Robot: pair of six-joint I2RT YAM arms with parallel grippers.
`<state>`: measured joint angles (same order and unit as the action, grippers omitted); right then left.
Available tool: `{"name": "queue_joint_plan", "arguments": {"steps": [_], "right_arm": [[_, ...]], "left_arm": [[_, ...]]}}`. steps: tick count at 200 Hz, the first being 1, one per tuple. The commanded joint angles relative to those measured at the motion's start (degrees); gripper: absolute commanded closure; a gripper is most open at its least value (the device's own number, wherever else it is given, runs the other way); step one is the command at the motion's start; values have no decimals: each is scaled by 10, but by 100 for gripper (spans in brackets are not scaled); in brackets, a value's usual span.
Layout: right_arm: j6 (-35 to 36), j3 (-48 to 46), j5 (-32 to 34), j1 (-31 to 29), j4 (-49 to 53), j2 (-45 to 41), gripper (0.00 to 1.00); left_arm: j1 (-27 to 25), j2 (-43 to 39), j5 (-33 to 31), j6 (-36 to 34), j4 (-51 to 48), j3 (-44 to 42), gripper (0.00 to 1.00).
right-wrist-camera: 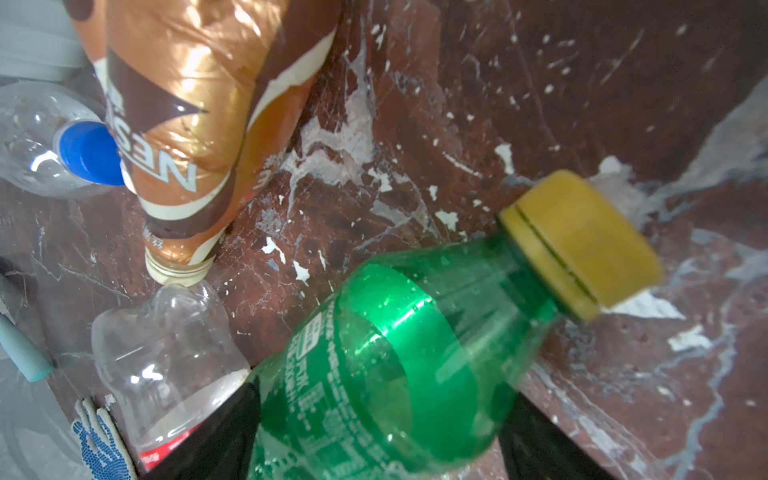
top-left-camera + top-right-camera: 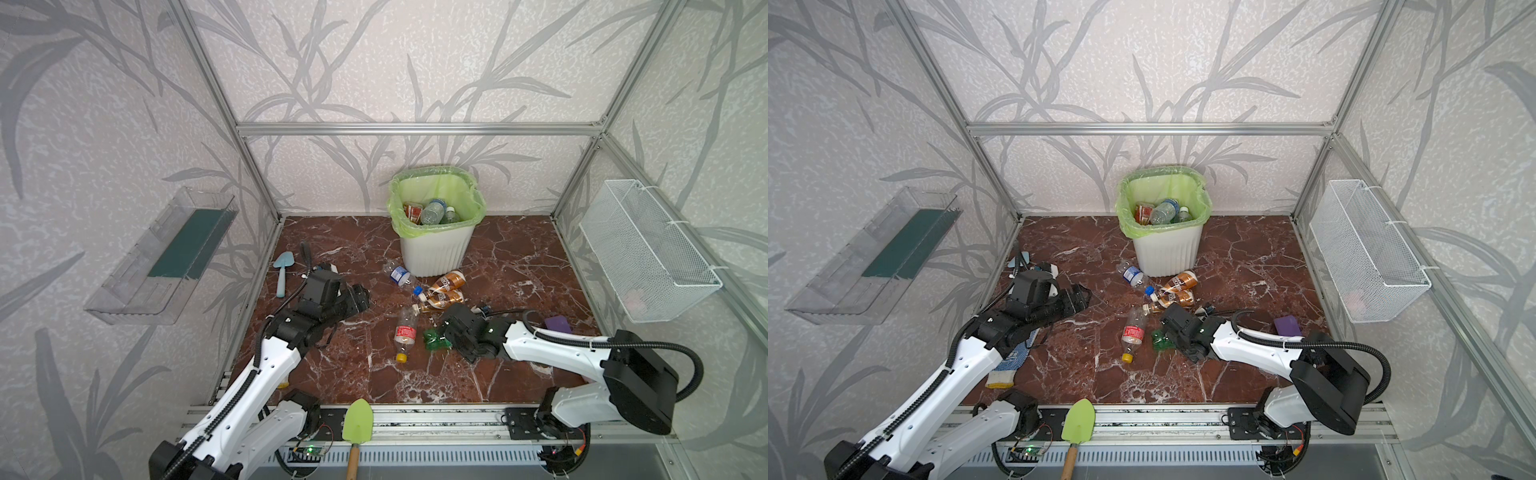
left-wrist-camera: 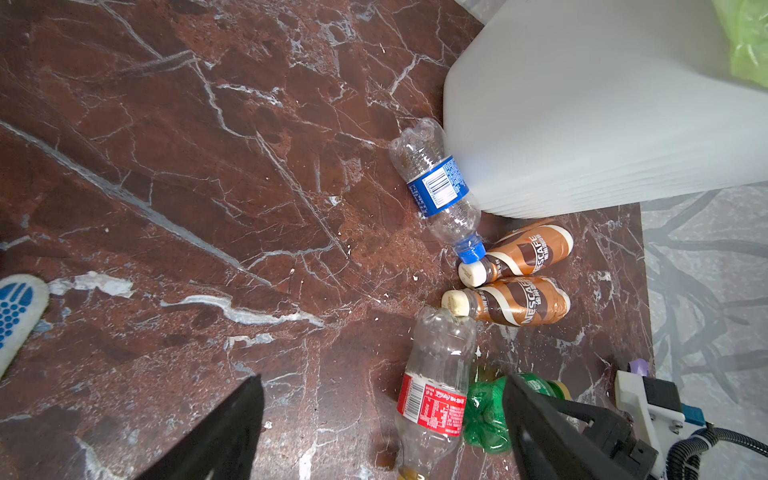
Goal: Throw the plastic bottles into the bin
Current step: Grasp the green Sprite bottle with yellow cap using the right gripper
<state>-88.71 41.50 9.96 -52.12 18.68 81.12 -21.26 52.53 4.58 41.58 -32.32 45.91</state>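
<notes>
Right end effector (image 1: 378, 449) low at bench (image 2: 519, 266) centre, fingers either side of green bottle (image 1: 386, 361), grip not confirmed. Left end effector (image 3: 382, 419) open, empty, hovering left. Red-label bottle (image 2: 405, 332) just left of green one. Further off, two brown-wrapped bottles (image 2: 444, 289), blue-label bottle (image 2: 401, 275). Farthest, bin (image 2: 436, 249), bottles inside.

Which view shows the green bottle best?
The right wrist view: the green bottle fills it, yellow cap clear, between the right gripper jaws. Both top views show a small green patch; the left wrist view shows it partly hidden.
</notes>
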Motion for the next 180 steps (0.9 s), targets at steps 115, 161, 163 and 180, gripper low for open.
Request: {"name": "queue_joint_plan", "arguments": {"steps": [115, 161, 163, 180], "right_arm": [[2, -55, -20, 13, -24, 2, 31], [26, -67, -4, 13, 7, -37, 41], [27, -68, -3, 14, 9, -39, 42], [34, -72, 3, 13, 19, -54, 45]], "left_arm": [[1, 6, -11, 3, 4, -1, 11], [1, 5, -14, 4, -2, 0, 12], [1, 5, -13, 5, -3, 0, 12], [2, 5, -15, 7, -2, -1, 12]]}}
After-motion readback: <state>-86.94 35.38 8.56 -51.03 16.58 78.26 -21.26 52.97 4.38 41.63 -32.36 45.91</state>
